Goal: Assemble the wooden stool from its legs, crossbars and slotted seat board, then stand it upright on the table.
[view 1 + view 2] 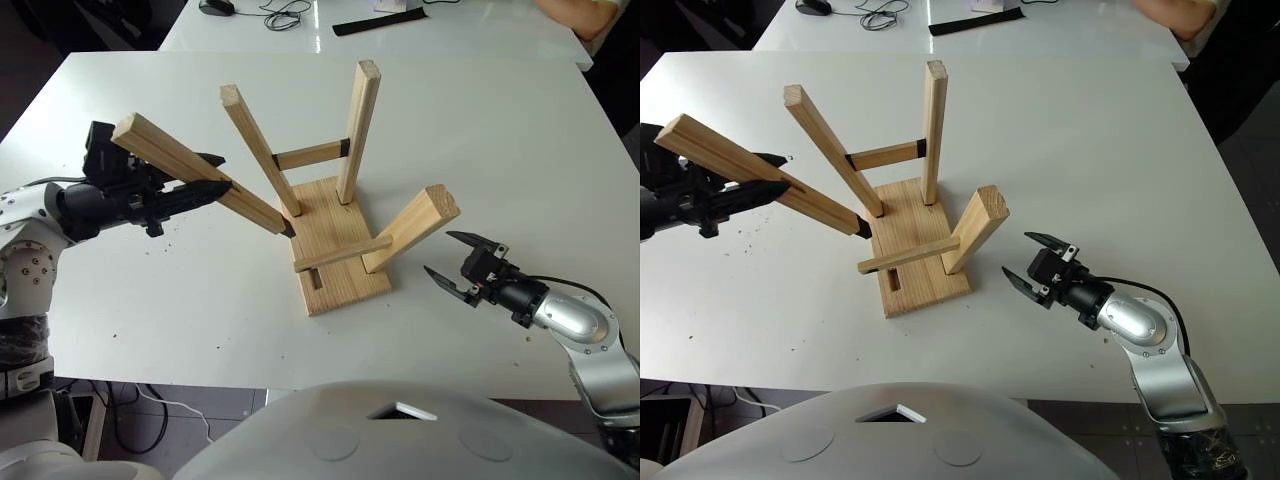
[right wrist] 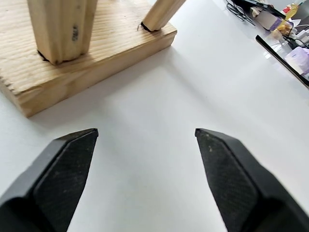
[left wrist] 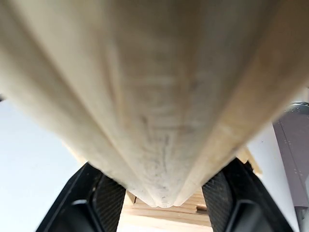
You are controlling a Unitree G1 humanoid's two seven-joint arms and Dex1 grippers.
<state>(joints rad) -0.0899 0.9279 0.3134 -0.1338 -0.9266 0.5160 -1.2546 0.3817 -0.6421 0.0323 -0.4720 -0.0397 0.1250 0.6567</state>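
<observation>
Seat board (image 1: 350, 282): lies flat on the white table (image 1: 500, 150), slots facing up.
Left end effector (image 1: 215, 178): closed on a slanted leg (image 1: 150, 145), a finger (image 3: 108, 203) on each side; the leg's lower end meets the board's left edge.
Back legs: one leaning left (image 1: 258, 148), one near upright (image 1: 358, 130), both seated in the board and joined by a crossbar (image 1: 310, 155).
Front leg (image 1: 415, 228): tilted to the right, with a second crossbar (image 1: 340, 253) running from it across the board.
Right end effector (image 1: 437, 252): open, empty, low over the table just right of the board.
</observation>
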